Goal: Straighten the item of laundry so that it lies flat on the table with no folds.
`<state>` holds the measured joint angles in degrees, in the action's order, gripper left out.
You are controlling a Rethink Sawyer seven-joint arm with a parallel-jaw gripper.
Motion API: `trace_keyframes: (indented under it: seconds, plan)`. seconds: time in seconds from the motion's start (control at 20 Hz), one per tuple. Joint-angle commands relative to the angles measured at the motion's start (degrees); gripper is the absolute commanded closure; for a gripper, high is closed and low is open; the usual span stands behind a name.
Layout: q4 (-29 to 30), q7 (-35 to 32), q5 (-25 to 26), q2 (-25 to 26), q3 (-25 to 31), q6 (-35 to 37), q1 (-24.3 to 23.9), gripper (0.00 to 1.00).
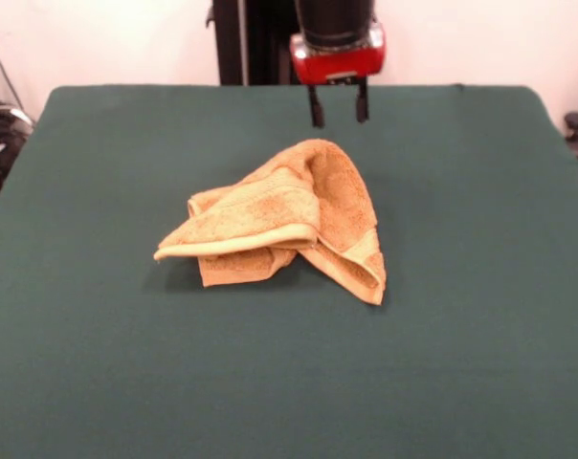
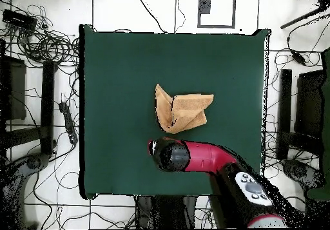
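The mustard-yellow towel (image 1: 289, 215) lies crumpled and folded over itself near the middle of the green table (image 1: 98, 363). A border band runs along its front fold. In the overhead view the towel (image 2: 180, 111) is a folded heap with a flap to the right. My gripper (image 1: 339, 103) hangs above the table behind the towel, apart from it, with its two dark fingers spread and nothing between them. In the overhead view the red arm's head (image 2: 174, 155) covers the gripper. No white tag shows.
The table's edges show on all sides in the overhead view. Cables (image 2: 45, 44) and dark stands (image 2: 48, 105) lie on the floor around the table. The black pedestal (image 1: 255, 38) stands at the table's far side.
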<state>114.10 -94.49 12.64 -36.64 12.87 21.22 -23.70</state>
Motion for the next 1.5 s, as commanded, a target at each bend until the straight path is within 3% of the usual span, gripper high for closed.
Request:
trace_keyframes:
  seconds: [0.05, 0.5, 0.85, 1.1, 1.5]
  plan:
    - [-5.3, -15.4, -6.3, 7.0, -1.8, -5.1, 3.2, 0.00]
    - [-7.6, -12.4, -9.4, 5.5, -3.4, -1.7, 2.7, 0.00]
    - [-9.0, -9.5, -8.4, 6.9, -4.2, -0.6, 2.2, 0.00]
    - [4.1, -11.3, -5.1, 3.0, -3.8, -8.5, 1.5, 0.00]
    - [15.8, -11.7, -2.4, -2.2, -4.9, -14.5, 2.3, 0.00]
